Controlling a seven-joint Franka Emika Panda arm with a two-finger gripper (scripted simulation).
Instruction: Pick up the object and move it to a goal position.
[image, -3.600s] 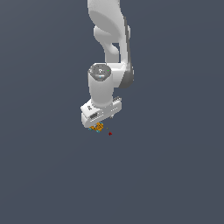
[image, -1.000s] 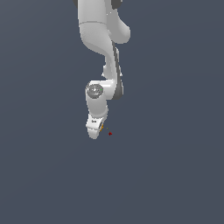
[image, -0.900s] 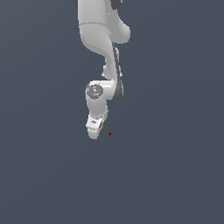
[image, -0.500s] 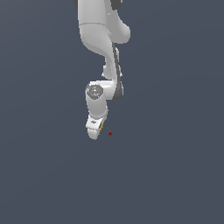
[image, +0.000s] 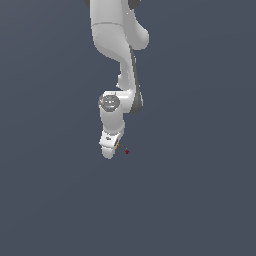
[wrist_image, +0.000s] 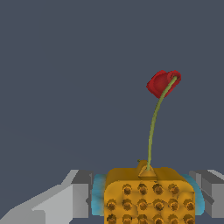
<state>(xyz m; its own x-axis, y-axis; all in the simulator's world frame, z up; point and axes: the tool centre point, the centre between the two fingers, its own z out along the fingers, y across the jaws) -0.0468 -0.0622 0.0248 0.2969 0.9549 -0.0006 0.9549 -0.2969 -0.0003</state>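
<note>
A white robot arm hangs over a plain dark grey bench. Its gripper (image: 111, 150) points downward, and its jaws are pinching the object (wrist_image: 148, 197), a small orange bumpy block with teal rounds at its sides. In the wrist view the grey fingers (wrist_image: 83, 194) sit tight against the block's two sides, so the block lies directly between the jaws. A thin green stalk rises from the block's top.

Compared with several seconds ago, the arm has turned, so the wrist now shows its narrow side in the exterior view, and the block has gone from plainly visible beneath the hand to a bare orange sliver at the jaws' edge. Over the last second the arm has hardly shifted.

The flower at the stalk's tip (image: 127, 151), a tiny dark-red dot, lies just beside the jaws, not quite touching them. In the wrist view it appears on the stalk, above and slightly right of the held block. The carry looks only just begun; most of the move probably remains.
</note>
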